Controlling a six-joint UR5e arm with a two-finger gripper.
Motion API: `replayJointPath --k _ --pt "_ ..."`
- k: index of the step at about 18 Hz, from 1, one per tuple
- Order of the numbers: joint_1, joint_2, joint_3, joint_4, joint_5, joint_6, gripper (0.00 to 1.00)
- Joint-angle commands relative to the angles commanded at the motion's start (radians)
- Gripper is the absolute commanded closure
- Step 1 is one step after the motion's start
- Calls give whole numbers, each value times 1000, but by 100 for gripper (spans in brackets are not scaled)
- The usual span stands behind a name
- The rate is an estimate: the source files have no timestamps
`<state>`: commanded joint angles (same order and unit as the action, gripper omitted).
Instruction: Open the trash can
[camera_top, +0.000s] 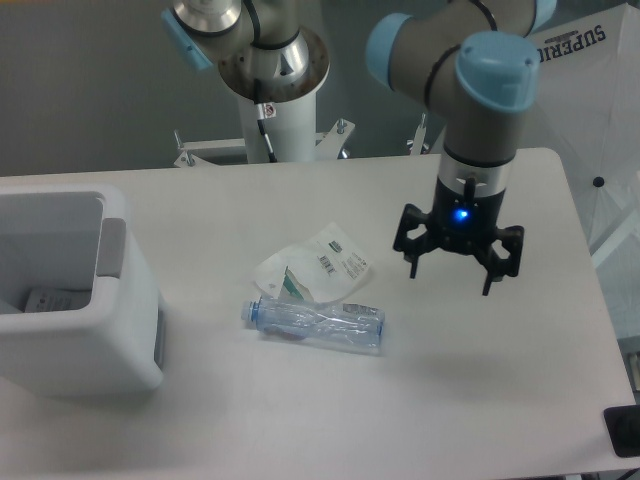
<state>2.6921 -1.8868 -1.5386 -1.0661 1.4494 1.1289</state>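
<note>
While its top stands open to the camera, the trash can sits at the far left edge of the desk, a white boxy bin whose hollow shows something small lying at the bottom; a grey bar runs down the side facing the middle of the desk. By that look the opening job appears done, or close to it. Right of the bin, near the middle of the desk, a crumpled white wrapper lies just behind a crushed clear bottle, the two touching or nearly so, both resting flat where they could later be picked up and dropped in. Farther right, well apart from the bin and the litter, the claw hangs above bare desk with its fingers spread wide and nothing between them, pointing down at a slight tilt, a blue light glowing on its body. Its position suggests it has no business with the bin at this moment.
</note>
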Motion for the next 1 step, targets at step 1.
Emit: replayJointPath --k 1 --pt "0 -3 -8 2 17 0 0"
